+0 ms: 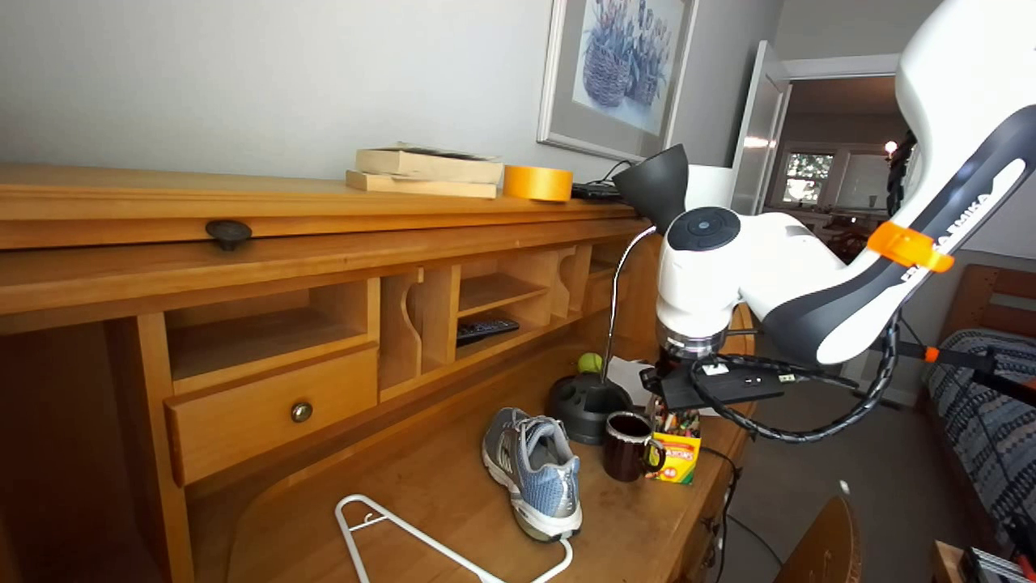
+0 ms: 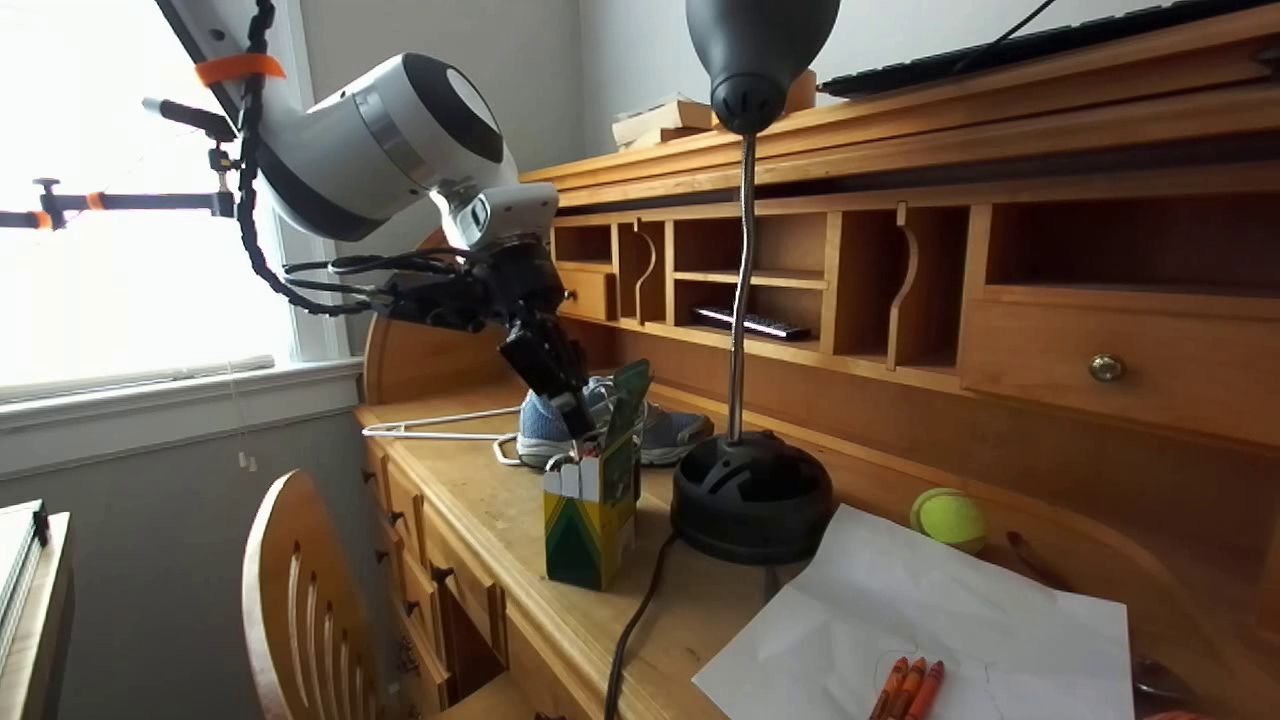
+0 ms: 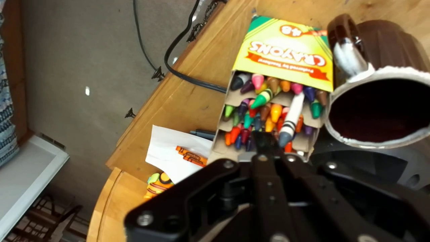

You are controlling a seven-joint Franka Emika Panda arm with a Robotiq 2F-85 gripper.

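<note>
Fingers (image 3: 264,145) clenched, nothing visible between, I hang at the mouth of the upright yellow-and-green cardboard crayon box (image 3: 282,55), one pale-wrapped, grey-tipped wax crayon (image 3: 292,116) slanting from its printed front towards me.

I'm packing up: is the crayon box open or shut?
Open: the crayon box has its lid raised in an exterior view; the wrist view shows crayons inside.
</note>
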